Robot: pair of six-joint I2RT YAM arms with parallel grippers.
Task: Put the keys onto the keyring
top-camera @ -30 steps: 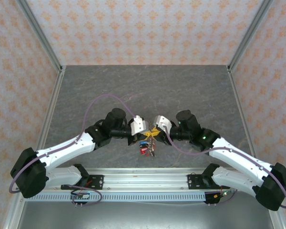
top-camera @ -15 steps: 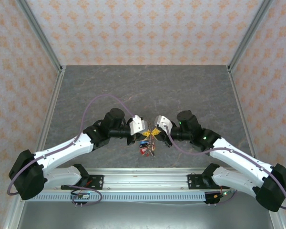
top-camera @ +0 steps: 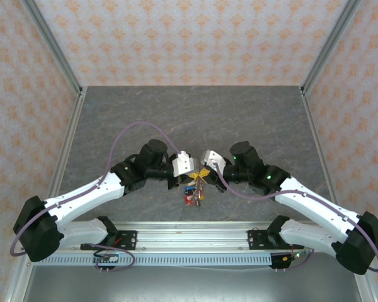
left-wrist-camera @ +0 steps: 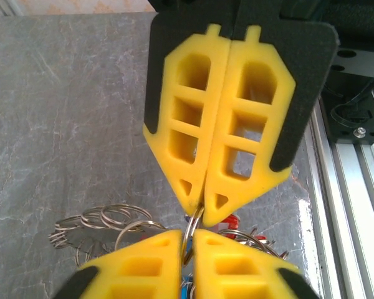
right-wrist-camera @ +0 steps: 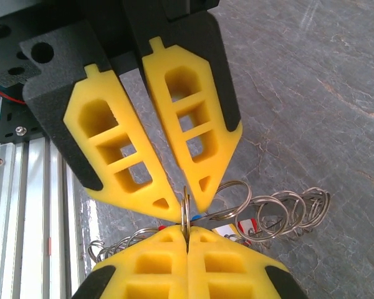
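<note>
Near table (top-camera: 195, 113) centre, left gripper (top-camera: 190, 178) and right gripper (top-camera: 205, 175) meet tip to tip. Wrist views resolve what the top view hides: right gripper's finger pair is pressed together, pinching the thin keyring (right-wrist-camera: 184, 208) edge-on, while left gripper's is still closing. Tagged keys (top-camera: 194, 192) bunch just nearside, with coiled wire rings (right-wrist-camera: 287, 208) beside them.

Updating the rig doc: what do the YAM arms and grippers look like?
Left arm and right arm: white links, black joints and bases, a purple cable looping along each. Left gripper and right gripper: yellow latticed wedge fingers on black backing.
</note>
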